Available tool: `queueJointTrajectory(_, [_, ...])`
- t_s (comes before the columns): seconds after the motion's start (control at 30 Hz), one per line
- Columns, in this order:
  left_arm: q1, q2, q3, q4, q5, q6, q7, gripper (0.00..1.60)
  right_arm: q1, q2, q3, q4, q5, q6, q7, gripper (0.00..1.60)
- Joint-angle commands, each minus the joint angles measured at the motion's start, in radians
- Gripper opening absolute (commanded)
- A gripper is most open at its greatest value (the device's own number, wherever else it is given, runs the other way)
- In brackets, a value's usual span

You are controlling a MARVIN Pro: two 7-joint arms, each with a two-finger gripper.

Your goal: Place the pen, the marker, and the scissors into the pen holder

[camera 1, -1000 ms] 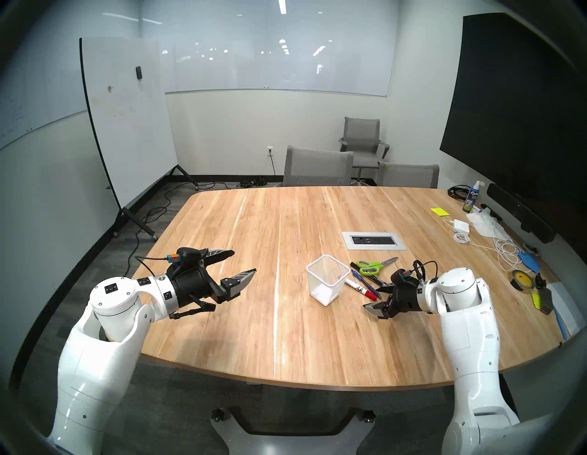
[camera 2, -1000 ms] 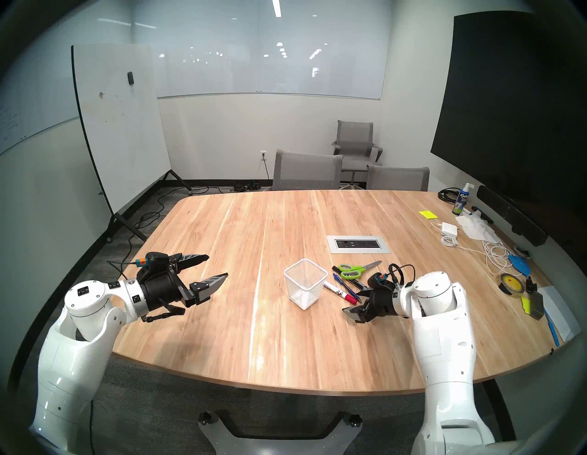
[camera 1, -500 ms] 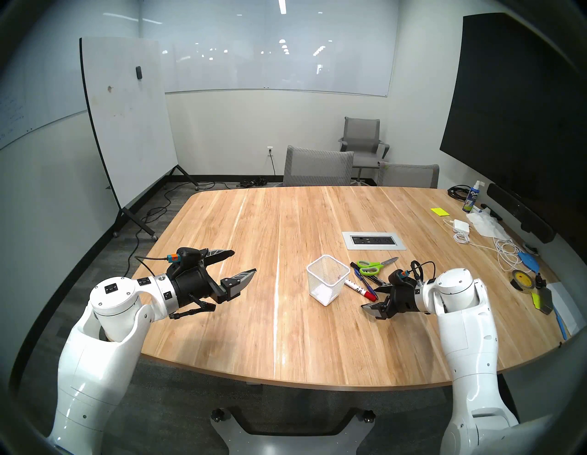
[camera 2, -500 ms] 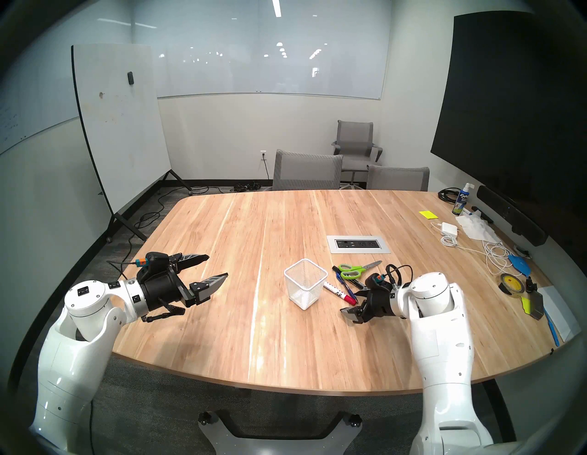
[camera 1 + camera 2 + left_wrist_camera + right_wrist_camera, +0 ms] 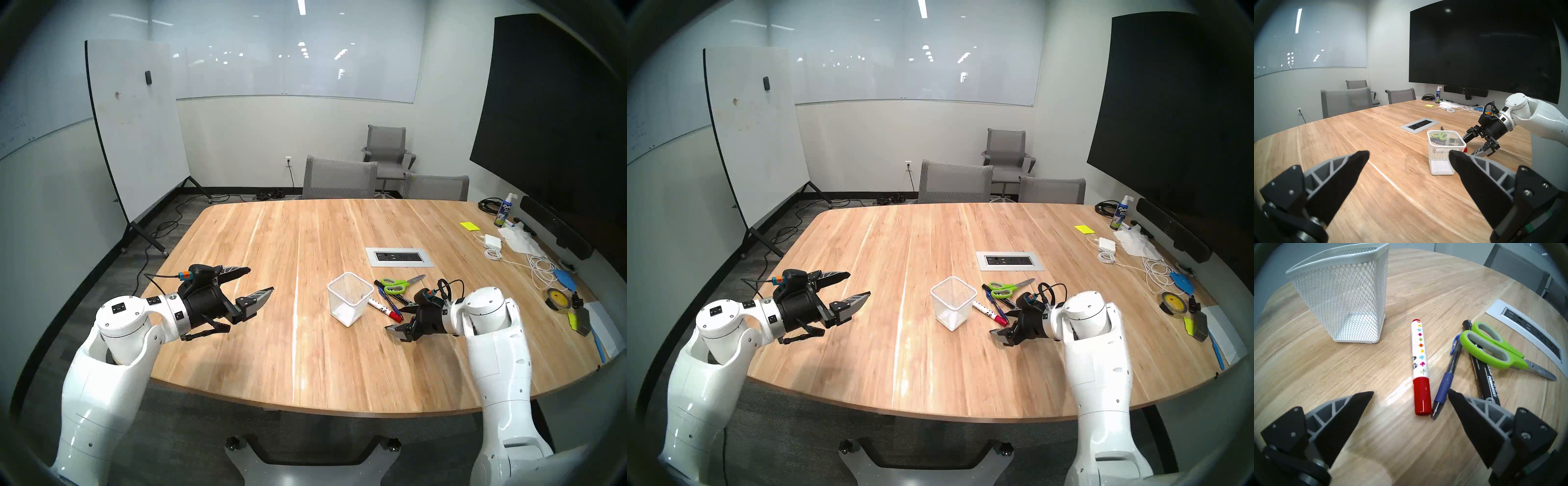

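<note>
Wooden table (image 5: 1373, 438), red-capped marker (image 5: 1420, 365) before open right end effector (image 5: 1411, 393)

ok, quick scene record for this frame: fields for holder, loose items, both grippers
pen holder: upright, empty
red-capped marker: on table, nearest the holder
pen: beside that marker
black marker: partly under scissors
scissors: flat, blades closed
right gripper: open, empty, near the marker's cap end
left gripper: open, empty, far from items

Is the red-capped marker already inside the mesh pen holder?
No, the red-capped marker lies flat on the table beside the empty pen holder.
</note>
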Motion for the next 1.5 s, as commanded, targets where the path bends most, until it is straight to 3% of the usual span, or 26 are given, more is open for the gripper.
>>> queueJointTrajectory(0.0, [-0.001,0.001,-0.001,-0.015,0.0,0.0,0.0,1.6,0.007,-0.001,-0.003,-0.006,-0.004,0.002,-0.005,1.6])
queueJointTrajectory(0.27, [-0.001,0.001,-0.001,-0.015,0.0,0.0,0.0,1.6,0.009,-0.002,-0.008,0.009,-0.006,-0.003,-0.012,1.6])
queueJointTrajectory(0.33, [-0.001,0.001,-0.001,-0.015,0.0,0.0,0.0,1.6,0.008,-0.004,-0.008,0.008,-0.005,-0.006,-0.016,1.2])
queueJointTrajectory(0.37, [-0.001,0.001,-0.001,-0.015,0.0,0.0,0.0,1.6,0.004,-0.008,-0.006,0.003,-0.007,-0.008,-0.028,0.46])
queueJointTrajectory(0.4, [-0.001,0.001,-0.001,-0.015,0.0,0.0,0.0,1.6,0.006,-0.007,-0.007,0.007,-0.004,-0.01,-0.026,0.14])
queueJointTrajectory(0.43, [-0.001,0.001,-0.001,-0.015,0.0,0.0,0.0,1.6,0.007,-0.007,-0.007,0.01,-0.003,-0.011,-0.025,0.0])
queueJointTrajectory(0.8, [-0.001,0.001,-0.001,-0.015,0.0,0.0,0.0,1.6,-0.006,-0.015,0.021,-0.008,0.015,-0.029,-0.046,0.0])
queueJointTrajectory(1.47, [-0.001,0.001,-0.001,-0.014,0.0,-0.001,-0.001,1.6,-0.033,-0.019,0.114,-0.102,0.065,-0.034,0.006,0.0])
